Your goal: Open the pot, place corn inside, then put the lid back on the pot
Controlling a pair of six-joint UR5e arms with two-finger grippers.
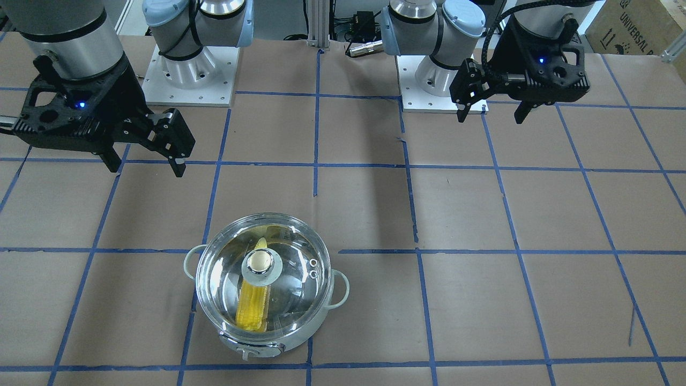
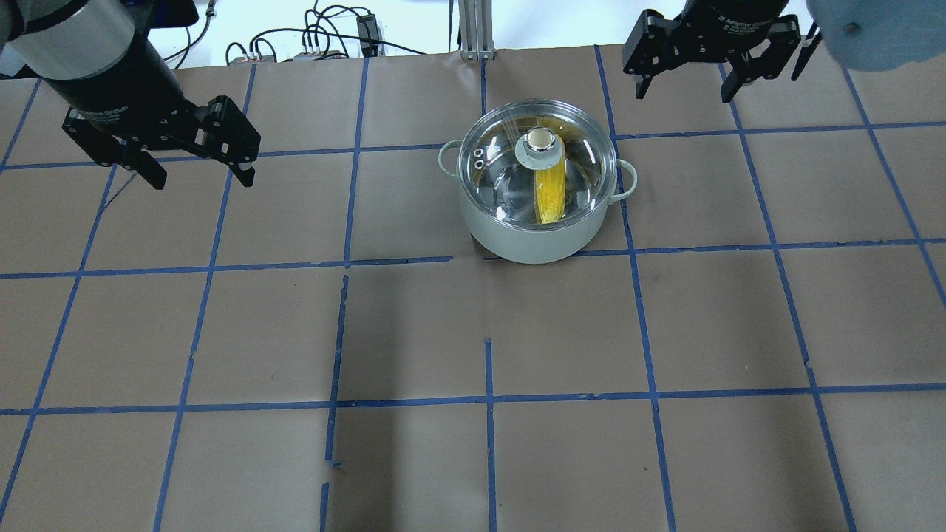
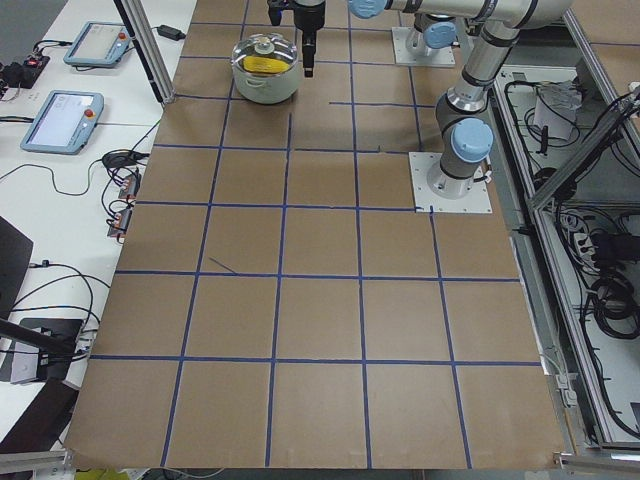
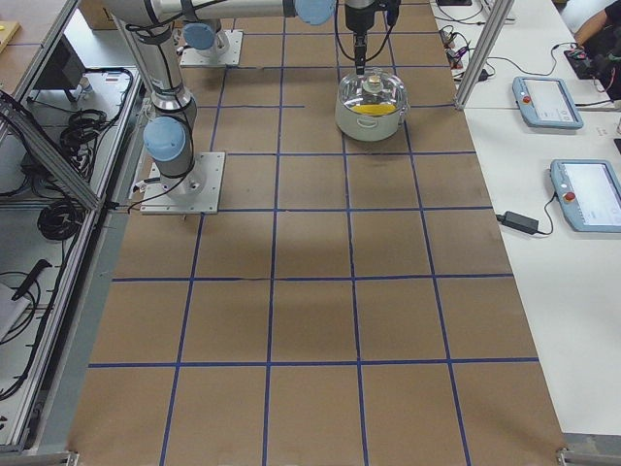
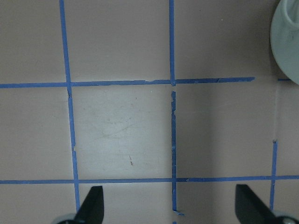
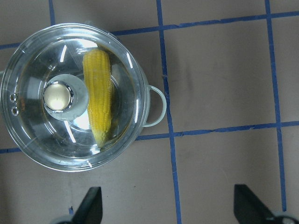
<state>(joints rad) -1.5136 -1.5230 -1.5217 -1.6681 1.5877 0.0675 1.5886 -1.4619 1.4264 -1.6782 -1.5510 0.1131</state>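
**Both claws up and open, corn sealed in the pot**

On my left side, my left gripper (image 2: 203, 179) hangs above the brown paper table (image 2: 414, 332) with its two fingers spread wide and nothing between them. Under it, my left wrist camera shows only blue tape lines (image 2: 347, 207) and paper, with a pale sliver of the pot's wall in the top right corner. This claw is well apart from the pot.

Moving toward the middle, the mint-white pot (image 2: 528, 240) stands upright on the far half of the table, straddling a tape line. The glass lid (image 2: 502, 185) sits level on its rim and closes it. The beige-topped knob (image 2: 540, 140) is at its centre and the two vent rings (image 2: 480, 157) are on the side toward my left arm. A loop handle (image 2: 626, 179) sticks out on each side. Through the glass I see the yellow corn (image 2: 550, 196) lying flat on the steel floor, running across the pot just beside the knob.

Farthest right, my right gripper (image 2: 684, 94) hovers above the table beyond the pot's right-hand handle. Its fingers are also spread and hold nothing. It touches neither the lid nor the pot, and its wrist camera looks straight down on both.
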